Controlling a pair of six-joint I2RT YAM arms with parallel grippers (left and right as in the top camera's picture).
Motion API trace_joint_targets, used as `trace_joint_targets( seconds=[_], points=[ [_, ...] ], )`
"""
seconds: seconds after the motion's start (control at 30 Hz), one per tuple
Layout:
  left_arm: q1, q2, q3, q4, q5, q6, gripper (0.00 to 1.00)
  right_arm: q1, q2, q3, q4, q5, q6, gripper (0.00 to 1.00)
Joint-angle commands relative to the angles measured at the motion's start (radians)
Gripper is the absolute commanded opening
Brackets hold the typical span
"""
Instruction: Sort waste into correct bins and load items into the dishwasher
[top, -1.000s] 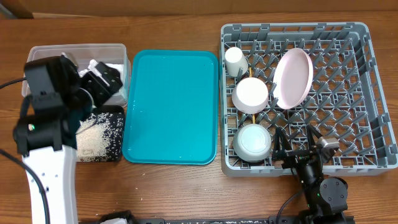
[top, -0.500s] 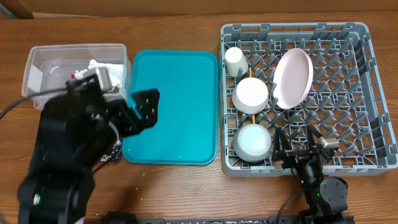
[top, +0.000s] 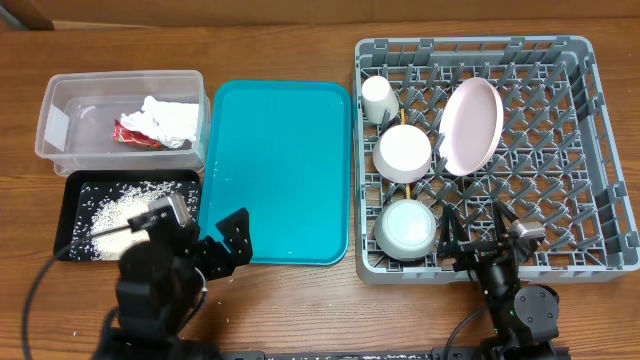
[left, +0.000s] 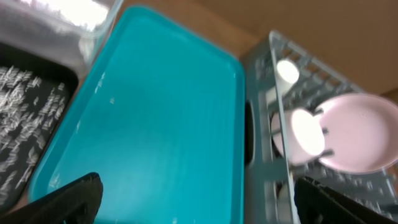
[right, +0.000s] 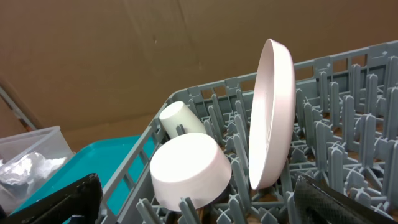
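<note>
Dishwasher rack (top: 470, 45), grey and latticed, fills the right of the table and carries all the crockery in sight. Next in size, the teal tray (top: 275, 170) lies bare in the middle. At the far left the clear tub (top: 120, 76) takes the dry waste, and the black tray (top: 120, 175) just in front of it takes the food scraps.

The left gripper (top: 200, 228) hangs by the near edge where the black and teal trays meet, its jaws spread wide and empty. The right gripper (top: 477, 232) sits at the rack's near wall, likewise spread and holding nothing.

In the rack the pink plate (top: 472, 125) stands on edge among the pegs. The white bowl and the pale blue one sit left of it, with the cream cup (top: 379, 98) at the back left. Crumpled napkins (top: 172, 115) and the red wrapper (top: 132, 133) lie in the tub, and rice grains (top: 105, 205) are scattered in the black tray. The chopsticks I cannot make out for certain. Sorting and loading look all but finished.
</note>
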Motion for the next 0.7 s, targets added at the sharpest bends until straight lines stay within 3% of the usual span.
trace_joint_targets(
  seconds=[0.0, 0.13, 0.17, 0.27, 0.47, 0.67],
  points=[
    [-0.005, -0.132, -0.183, 0.188, -0.046, -0.002, 1.00, -0.004, -0.009, -0.010, 0.005, -0.002, -0.006, 1.00],
    [-0.005, -0.254, -0.377, 0.495, -0.062, -0.002, 1.00, -0.004, -0.009, -0.010, 0.005, -0.002, -0.006, 1.00],
    [-0.005, -0.300, -0.458, 0.644, -0.069, 0.002, 1.00, -0.004, -0.009, -0.010, 0.005, -0.002, -0.006, 1.00],
    [-0.003, -0.369, -0.576, 0.835, -0.112, 0.002, 1.00, -0.004, -0.009, -0.010, 0.005, -0.002, -0.006, 1.00],
    [0.024, -0.442, -0.652, 0.825, -0.145, 0.006, 1.00, -0.004, -0.009, -0.010, 0.005, -0.002, -0.006, 1.00],
    [0.089, -0.462, -0.650, 0.665, -0.159, 0.170, 1.00, -0.004, -0.009, -0.010, 0.005, -0.002, -0.006, 1.00]
  ],
)
